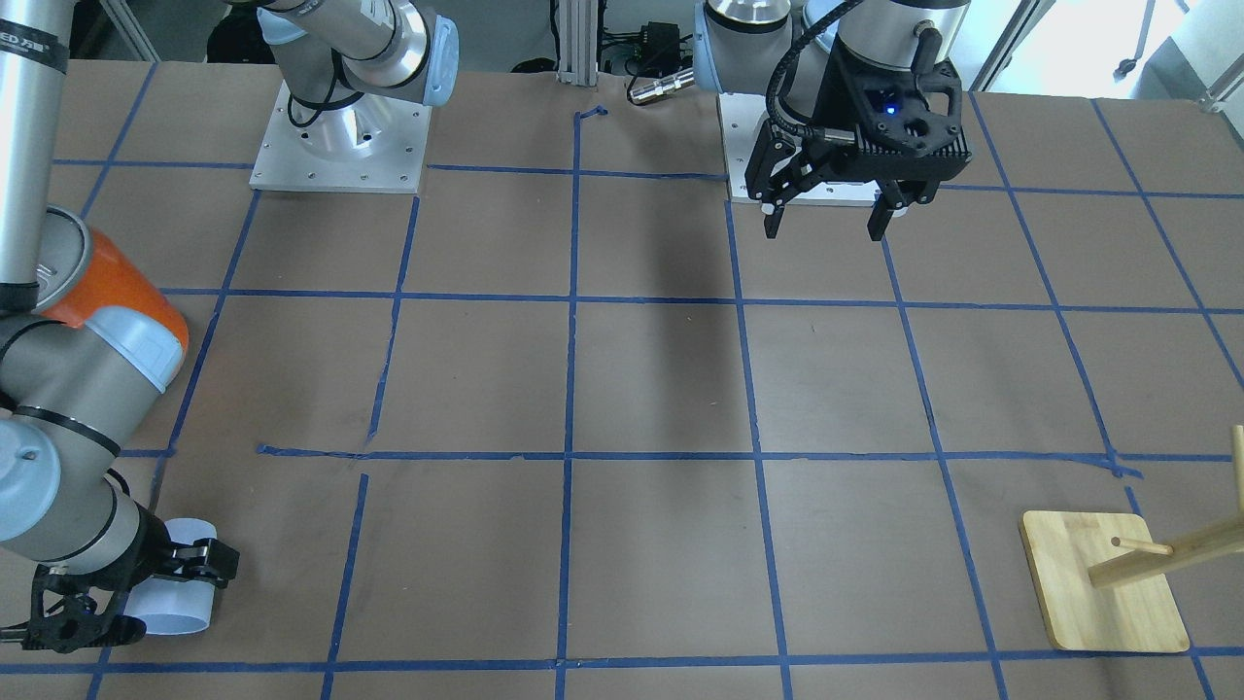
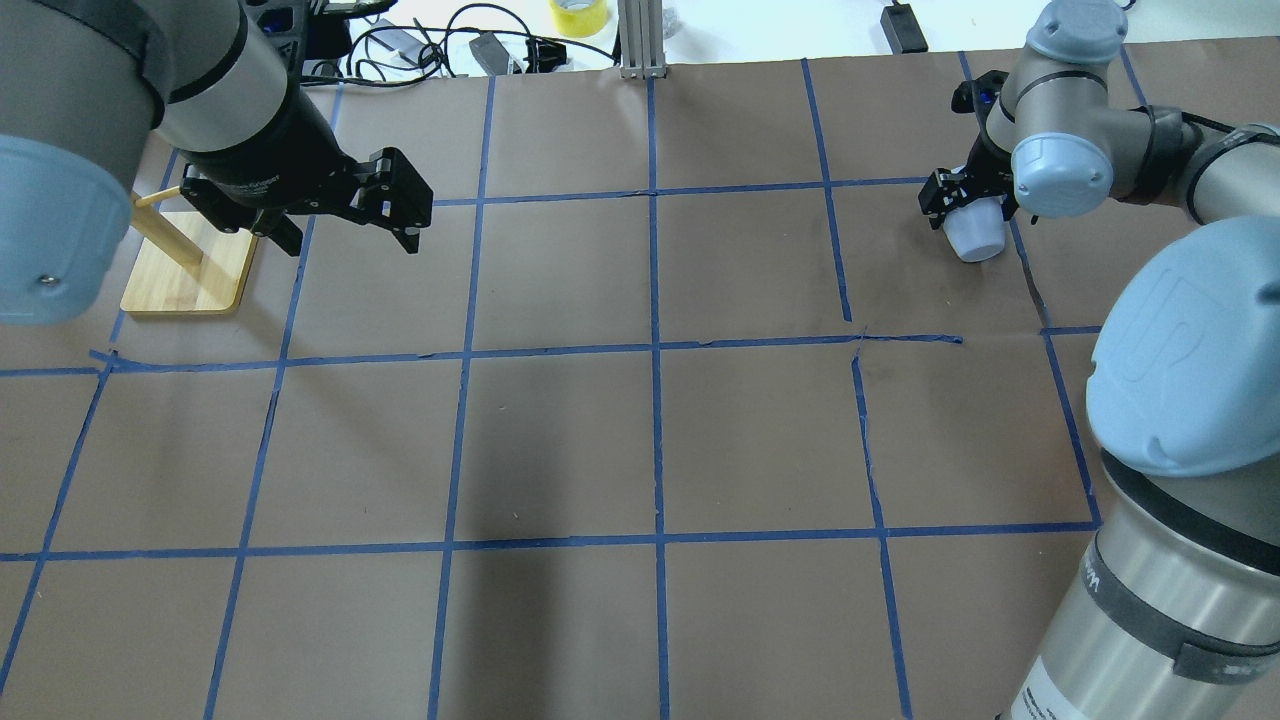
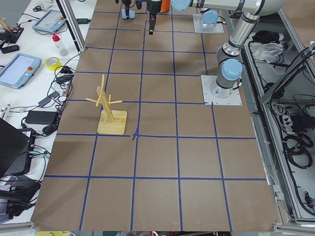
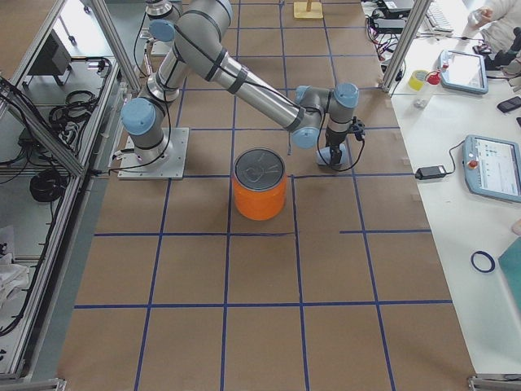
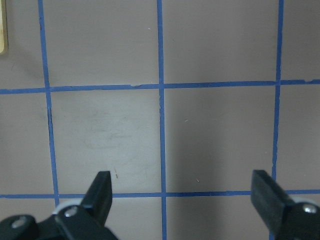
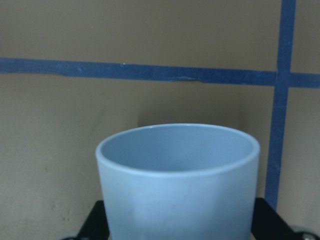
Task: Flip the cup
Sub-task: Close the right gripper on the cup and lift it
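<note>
The cup (image 2: 976, 236) is a small pale blue-white tumbler at the table's far right. My right gripper (image 2: 962, 204) is open around it, and it is tilted low over the table. In the right wrist view the cup (image 6: 178, 185) fills the lower middle between the black fingers (image 6: 94, 221), its mouth pointing toward the camera. In the front view the cup (image 1: 177, 595) is at the bottom left, in the open right gripper (image 1: 136, 588). My left gripper (image 2: 345, 215) is open and empty, high above the table; in its wrist view the left gripper (image 5: 182, 192) has only bare table under it.
A large orange can with a silver top (image 4: 260, 186) stands near the right arm, partly hidden behind it in the front view (image 1: 92, 287). A wooden peg stand (image 2: 190, 272) stands at the far left, close to the left gripper. Blue tape lines grid the brown table (image 2: 650, 440).
</note>
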Robot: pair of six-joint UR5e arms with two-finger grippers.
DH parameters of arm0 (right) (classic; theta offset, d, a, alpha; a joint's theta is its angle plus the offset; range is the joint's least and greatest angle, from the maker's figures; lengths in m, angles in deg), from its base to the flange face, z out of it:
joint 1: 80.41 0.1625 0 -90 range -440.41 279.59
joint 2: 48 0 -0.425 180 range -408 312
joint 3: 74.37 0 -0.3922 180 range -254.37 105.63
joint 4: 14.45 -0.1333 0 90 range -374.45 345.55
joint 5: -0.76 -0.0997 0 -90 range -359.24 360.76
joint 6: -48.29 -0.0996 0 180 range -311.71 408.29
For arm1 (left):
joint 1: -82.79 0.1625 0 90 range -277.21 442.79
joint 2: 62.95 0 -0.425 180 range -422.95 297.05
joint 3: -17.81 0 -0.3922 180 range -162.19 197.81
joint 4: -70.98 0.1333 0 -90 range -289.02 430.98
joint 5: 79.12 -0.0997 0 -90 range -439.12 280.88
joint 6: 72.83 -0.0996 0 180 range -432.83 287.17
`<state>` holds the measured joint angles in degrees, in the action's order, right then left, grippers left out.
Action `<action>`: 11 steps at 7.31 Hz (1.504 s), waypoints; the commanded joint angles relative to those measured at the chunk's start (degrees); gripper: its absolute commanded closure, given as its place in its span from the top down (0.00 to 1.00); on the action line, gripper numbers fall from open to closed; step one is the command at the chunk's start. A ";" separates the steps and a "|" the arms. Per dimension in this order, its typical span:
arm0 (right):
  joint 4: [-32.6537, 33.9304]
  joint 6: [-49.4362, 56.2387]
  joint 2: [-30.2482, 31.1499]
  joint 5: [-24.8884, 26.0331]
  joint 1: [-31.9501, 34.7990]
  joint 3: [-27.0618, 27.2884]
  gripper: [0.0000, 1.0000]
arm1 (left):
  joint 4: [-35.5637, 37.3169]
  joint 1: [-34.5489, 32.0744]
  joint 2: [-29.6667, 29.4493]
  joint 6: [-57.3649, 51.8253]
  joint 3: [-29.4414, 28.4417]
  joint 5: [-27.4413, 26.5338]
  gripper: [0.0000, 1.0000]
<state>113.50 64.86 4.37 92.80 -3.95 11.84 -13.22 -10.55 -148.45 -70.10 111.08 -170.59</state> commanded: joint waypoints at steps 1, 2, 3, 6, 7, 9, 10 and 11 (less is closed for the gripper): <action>0.20 -0.22 -0.17 -0.01 0.00 -0.26 0.41 | 0.00 0.00 -0.01 0.00 0.07 0.07 1.00; 0.20 -0.22 0.01 0.16 0.00 -0.35 0.19 | 0.00 0.00 0.07 0.00 0.07 -0.02 1.00; 0.03 -0.48 0.44 0.25 0.17 -0.61 0.14 | 0.00 0.00 -0.01 0.00 0.07 -0.02 1.00; -0.68 0.04 4.92 0.34 5.93 -2.37 0.14 | 0.00 0.00 -0.01 0.00 0.07 -0.02 1.00; -0.59 -0.22 6.15 0.60 10.50 -3.07 0.14 | 0.00 0.00 -0.10 0.00 0.07 0.07 1.00; 0.02 4.92 6.16 -0.36 17.80 -3.42 0.08 | 0.00 0.00 -0.01 0.00 0.07 -0.02 1.00; 0.81 9.05 5.99 0.16 22.97 -3.42 0.11 | 0.00 0.00 -0.01 0.00 0.07 -0.02 1.00; 2.29 9.96 5.81 0.25 26.77 -3.34 0.12 | 0.00 0.00 -0.01 0.00 0.07 0.07 1.00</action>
<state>114.35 72.14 10.33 92.85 17.47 8.48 -13.22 -10.55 -148.47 -70.10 111.15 -170.59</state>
